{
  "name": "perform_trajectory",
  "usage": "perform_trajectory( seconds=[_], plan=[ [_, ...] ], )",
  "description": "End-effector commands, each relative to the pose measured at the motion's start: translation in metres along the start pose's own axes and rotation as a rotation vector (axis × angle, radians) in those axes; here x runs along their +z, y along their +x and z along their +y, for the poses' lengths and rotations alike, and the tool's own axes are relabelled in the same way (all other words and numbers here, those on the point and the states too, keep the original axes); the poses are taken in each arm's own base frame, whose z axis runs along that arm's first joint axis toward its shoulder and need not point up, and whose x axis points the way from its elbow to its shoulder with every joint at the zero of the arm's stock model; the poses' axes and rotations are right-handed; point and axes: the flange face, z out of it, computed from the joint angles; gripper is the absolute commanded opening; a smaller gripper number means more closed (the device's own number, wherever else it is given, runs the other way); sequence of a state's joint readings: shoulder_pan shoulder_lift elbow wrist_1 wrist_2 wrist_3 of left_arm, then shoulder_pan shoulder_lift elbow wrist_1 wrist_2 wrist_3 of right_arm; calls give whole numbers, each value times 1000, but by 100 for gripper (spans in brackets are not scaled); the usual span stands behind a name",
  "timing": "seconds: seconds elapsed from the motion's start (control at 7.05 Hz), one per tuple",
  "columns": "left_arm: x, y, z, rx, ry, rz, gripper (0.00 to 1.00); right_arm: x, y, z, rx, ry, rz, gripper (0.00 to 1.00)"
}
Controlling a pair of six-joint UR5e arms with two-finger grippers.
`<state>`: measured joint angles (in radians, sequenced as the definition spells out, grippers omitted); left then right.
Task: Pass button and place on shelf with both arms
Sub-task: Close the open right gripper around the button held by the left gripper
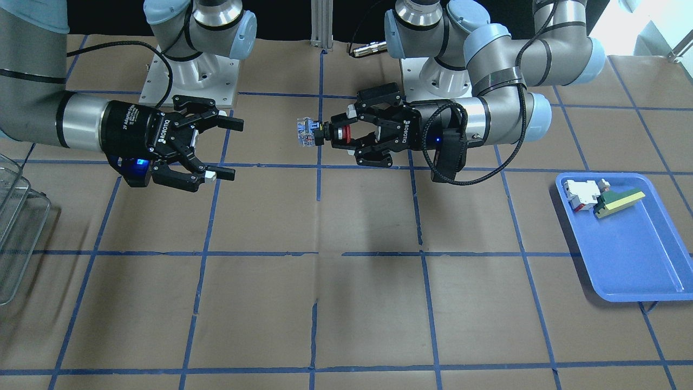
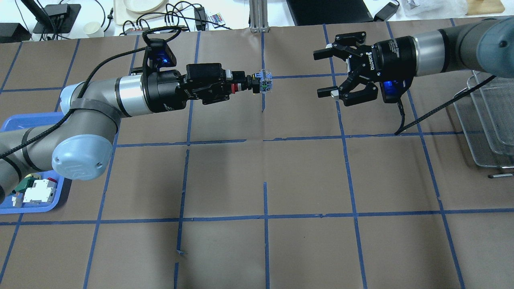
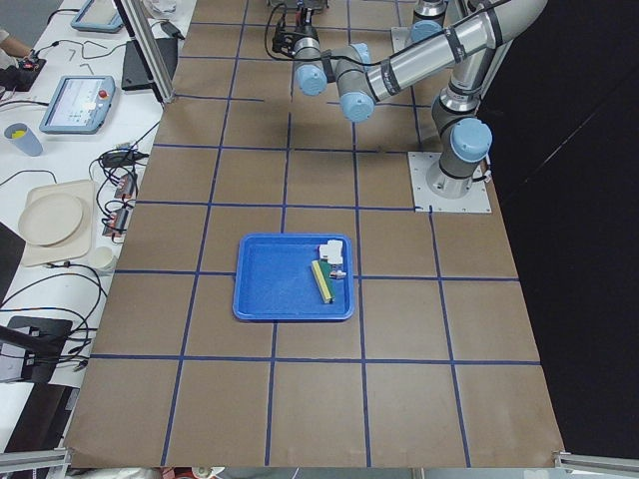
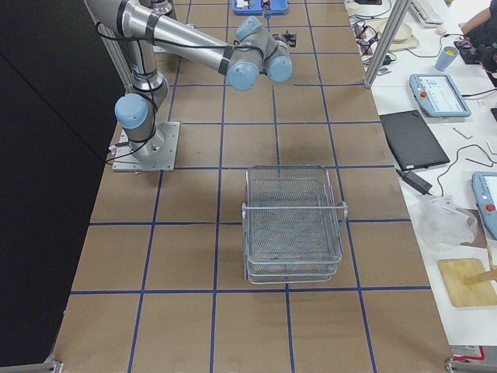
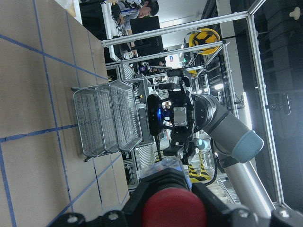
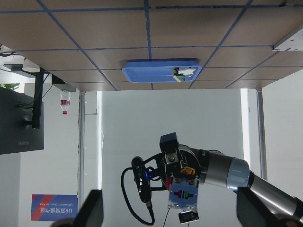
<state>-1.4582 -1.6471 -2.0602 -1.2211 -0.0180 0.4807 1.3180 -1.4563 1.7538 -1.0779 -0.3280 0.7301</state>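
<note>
My left gripper is shut on the button, held level in the air over the table's middle. The red cap sits between the fingers and the clear block points at my right gripper. The button also shows in the overhead view, with the left gripper behind it. My right gripper is open and empty, facing the button about one grid square away; it also shows in the overhead view. The right wrist view shows the clear block ahead. The wire-mesh shelf stands on the robot's right side.
A blue tray on the robot's left side holds a white-and-red switch block and a green-and-yellow wedge. Brown paper with a blue tape grid covers the table. Both arm bases stand at the far edge in the front-facing view.
</note>
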Motion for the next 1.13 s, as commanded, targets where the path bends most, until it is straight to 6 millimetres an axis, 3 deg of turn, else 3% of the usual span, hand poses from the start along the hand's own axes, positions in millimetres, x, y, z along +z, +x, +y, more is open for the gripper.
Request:
perform_trajectory(
  seconds=[0.0, 0.28, 0.43, 0.57, 0.99],
  plan=[
    [0, 2, -3, 23, 12, 25, 3, 24, 20, 5, -72, -47, -6, 100],
    [1, 0, -2, 44, 0, 6, 3, 34, 30, 29, -113, -66, -19, 100],
    [2, 0, -1, 44, -2, 6, 3, 40, 30, 30, -111, -87, -27, 100],
    [2, -1, -1, 37, -2, 6, 3, 64, 34, 34, -100, -123, -14, 100],
    [2, -1, -1, 37, -2, 6, 3, 73, 33, 27, -32, -123, 13, 100]
  ],
)
